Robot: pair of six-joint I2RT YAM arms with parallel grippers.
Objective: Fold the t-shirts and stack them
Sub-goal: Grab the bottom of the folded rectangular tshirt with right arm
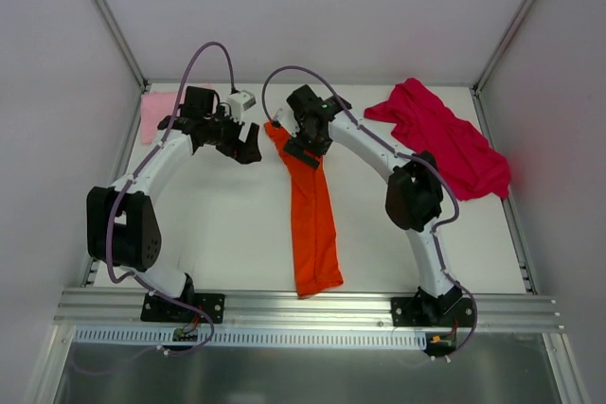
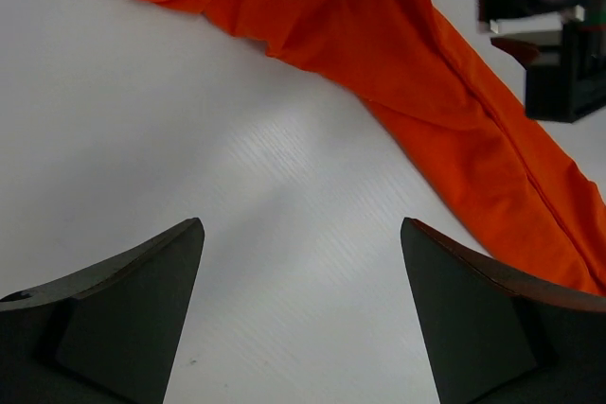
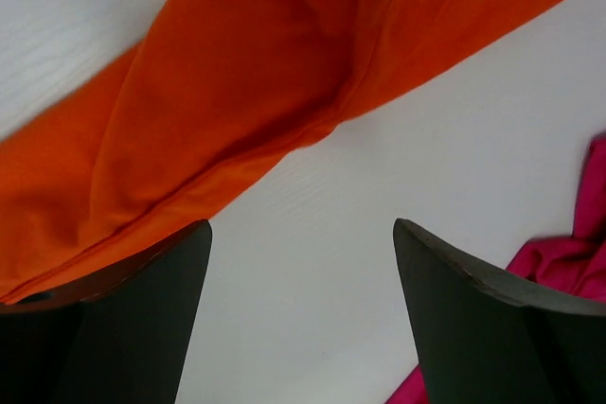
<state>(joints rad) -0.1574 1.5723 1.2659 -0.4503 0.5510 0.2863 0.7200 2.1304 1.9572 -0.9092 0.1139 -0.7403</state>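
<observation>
Left gripper (image 2: pixel 301 226): jaws wide apart, holding nothing. The bright orange cloth t-shirt (image 2: pixel 417 54), bunched into a long strip, lies ahead of it. Right gripper (image 3: pixel 301 224): jaws wide apart, holding nothing, over the same shirt. The crumpled magenta cloth t-shirt (image 3: pixel 573 253) lies to its right.

1. Orange t-shirt (image 3: pixel 256 73): a long creased band slanting from the left edge up to the top right corner, lying on the white table (image 3: pixel 492 101).
2. Right gripper (image 3: pixel 301 226): spread wide, with only bare table between its two dark fingers (image 3: pixel 123 328).
3. Finger at picture left: overlapping the orange cloth's lower edge; contact impossible to tell.
4. Magenta t-shirt (image 3: pixel 568 267): bunched at the right edge, just beside the other finger, apart from the orange one.
</observation>
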